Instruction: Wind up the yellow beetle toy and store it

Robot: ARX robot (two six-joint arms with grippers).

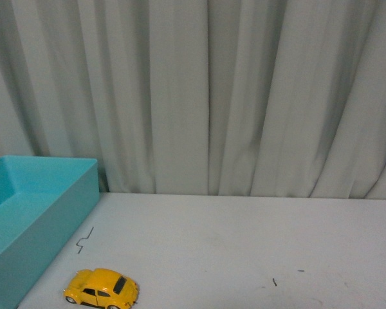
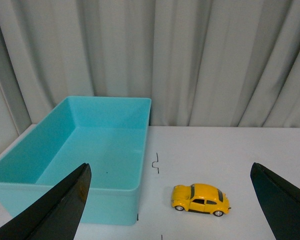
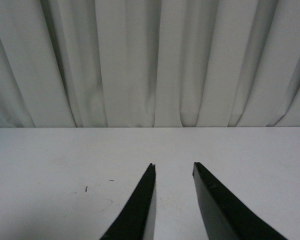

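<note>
Small yellow beetle-shaped toy car w/ dark windows and black wheels [image 1: 101,288] stood on its wheels on the pale grey table top [image 1: 244,244], at the near left of the scene. It sat just right of the open teal plastic rectangular bin [image 1: 45,219], near it but not touching. The car was side-on in the front view. The bin ran along the table's left edge, from near to far. Nothing showed inside it in the left wrist view.

A thin black zigzag mark [image 1: 84,240] lay on the table beyond the car, close to the bin's right wall. A couple of tiny dark specks [image 1: 274,281] sat further right. Grey-white pleated curtain [image 1: 212,96] filled the far side behind the table.

Neither arm showed in the front view.

L wrist view: left gripper [image 2: 170,165] had its dark fingers spread wide, nothing btwn them. It was clear of the table, w/ toy car [image 2: 200,199] and bin [image 2: 115,192] both ahead of it. The zigzag mark [image 2: 155,163] showed btwn car and bin.

R wrist view: right gripper [image 3: 174,164] had fingers parted by only a narrow gap, pinching nothing, above bare table. The car wasn't visible from there.
</note>
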